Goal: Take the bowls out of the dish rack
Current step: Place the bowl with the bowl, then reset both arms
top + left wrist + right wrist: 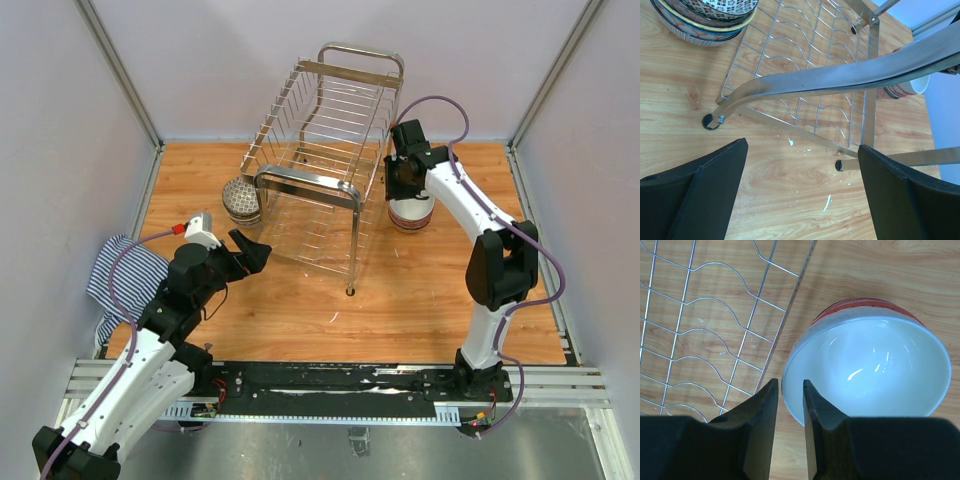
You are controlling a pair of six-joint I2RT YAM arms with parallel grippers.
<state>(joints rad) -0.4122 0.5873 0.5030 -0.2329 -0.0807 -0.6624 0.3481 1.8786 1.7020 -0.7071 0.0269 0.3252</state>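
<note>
The chrome wire dish rack (pixel 310 181) stood at the middle back of the wooden table (pixel 430 300), with bare wood in front of it and towards the right wall. One stack of patterned bowls (pixel 240 200) sat just beside its left side and a second stack (pixel 410 218) just beside its right. The right gripper (pixel 790 405), jaws narrow, hung at the smooth rim of the top white bowl (pixel 875 370). The left gripper (pixel 802 190), jaws spread wide, hung before the rack's thick tubular handle (pixel 840 75). One striped cloth (pixel 125 275) lay at the left edge.
</note>
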